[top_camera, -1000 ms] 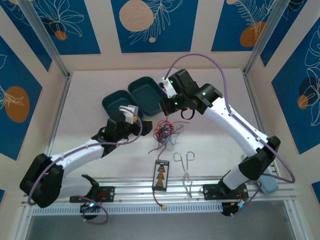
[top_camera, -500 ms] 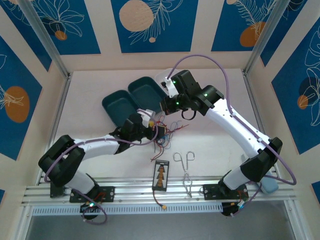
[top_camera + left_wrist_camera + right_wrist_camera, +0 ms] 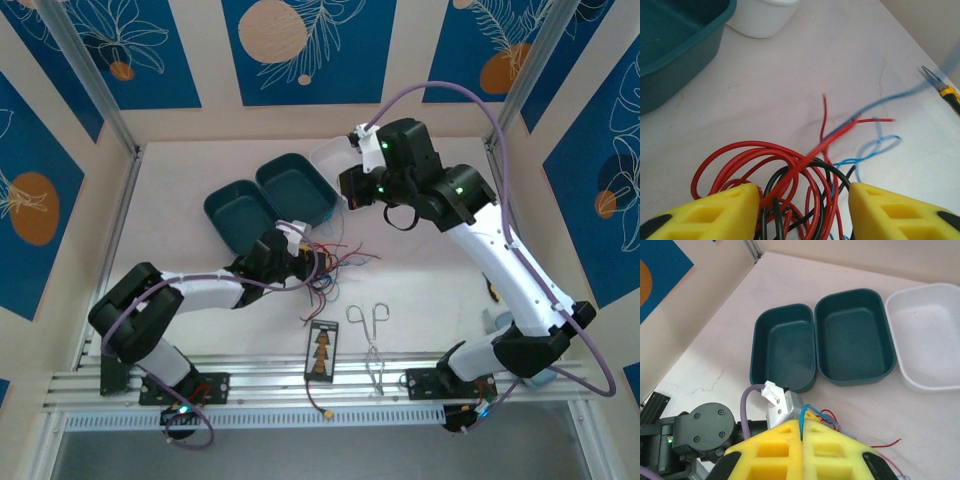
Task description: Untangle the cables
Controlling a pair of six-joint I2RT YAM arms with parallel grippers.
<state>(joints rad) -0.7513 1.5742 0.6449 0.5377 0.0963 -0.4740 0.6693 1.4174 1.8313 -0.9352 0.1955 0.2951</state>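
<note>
The cables lie as a red, black and blue tangle mid-table, in front of the teal trays. My left gripper sits low at the tangle's left side. In the left wrist view it is open, with red and black loops lying between its yellow fingers; blue strands trail off to the right. My right gripper hangs raised behind the tangle. In the right wrist view it is shut on a thin blue cable that runs down toward the left gripper below.
Two teal trays and a white tray stand at the back. Silver forceps and a black card lie near the front rail. Yellow-handled pliers lie to the right.
My left gripper has slid right into the tangle. My right gripper has lifted up and back to the right with the blue cable, pulling strands out of the pile.
</note>
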